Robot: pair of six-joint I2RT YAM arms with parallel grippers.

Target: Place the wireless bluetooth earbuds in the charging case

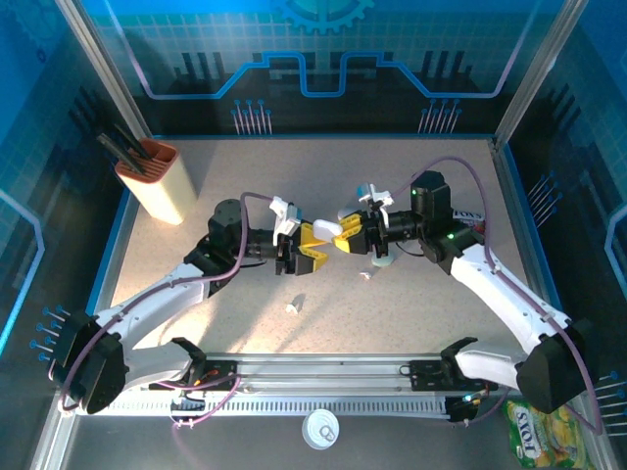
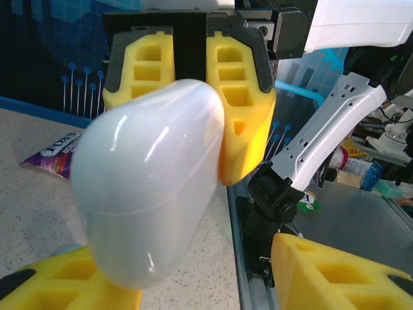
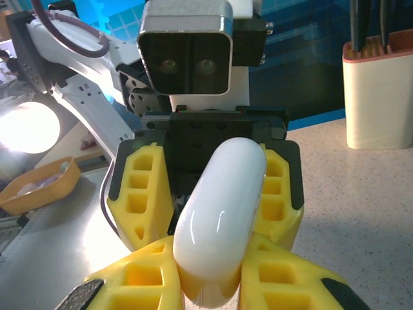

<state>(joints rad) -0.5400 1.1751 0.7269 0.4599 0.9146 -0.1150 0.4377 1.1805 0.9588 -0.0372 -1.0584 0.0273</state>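
The top camera sits high behind the two arms and looks down and forward over the whole table (image 1: 411,304). It is far enough away that both arm bases lie at the bottom of the frame. The left wrist camera looks along the left gripper (image 2: 200,284) at the lower edge and is very near to the white charging case (image 2: 148,194), which covers the middle left. The right wrist camera looks along the right gripper (image 3: 213,284) at the bottom, equally close, and faces the opposite way, so the two wrist views meet face to face over this case. The top view has the case (image 1: 349,227) near its centre. The beige holder (image 3: 377,97) is at upper right for the right wrist and at upper left from above
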